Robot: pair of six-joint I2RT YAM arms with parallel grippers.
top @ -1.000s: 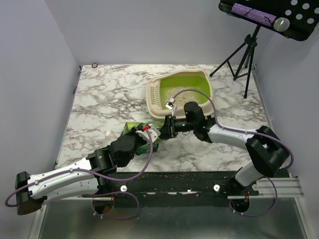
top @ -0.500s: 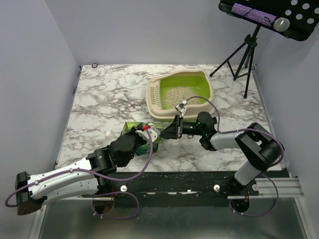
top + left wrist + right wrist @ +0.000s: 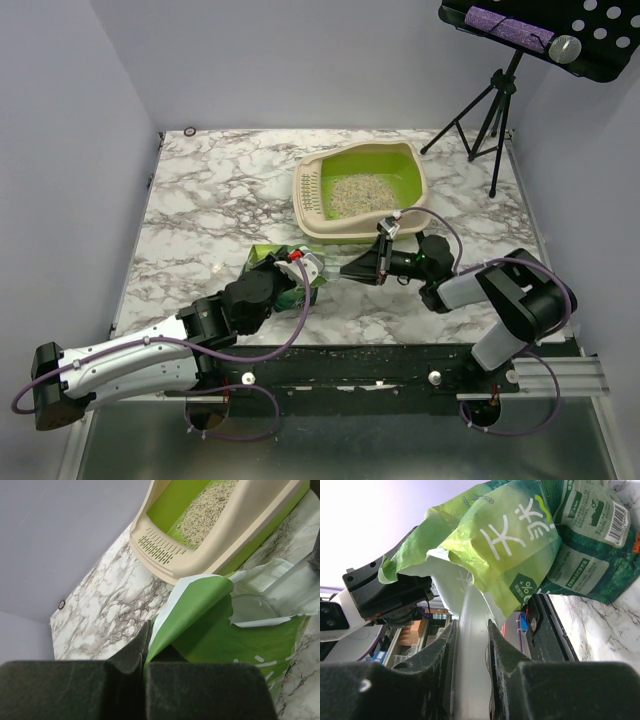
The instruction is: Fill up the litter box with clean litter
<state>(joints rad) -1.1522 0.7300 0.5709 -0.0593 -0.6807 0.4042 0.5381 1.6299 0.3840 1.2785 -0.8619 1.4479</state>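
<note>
two arms, top view: left gripper clamped tight on the rim of the green bag; right gripper closed partway round a clear scoop, tip just beside the bag's mouth.
box, top view: litter box at 12 o'clock from the right gripper, long axis roughly 9 to 3, slotted end at 9; litter heaped mid-tray.
left wrist view: fingers pinch the bag's edge; box beyond it at 1 o'clock.
right wrist view: scoop held between the jaws, pointing at 12 o'clock into the gaping bag.
next move, judged: bag lies at 9 o'clock from the scoop; right arm is nearer the box.
</note>
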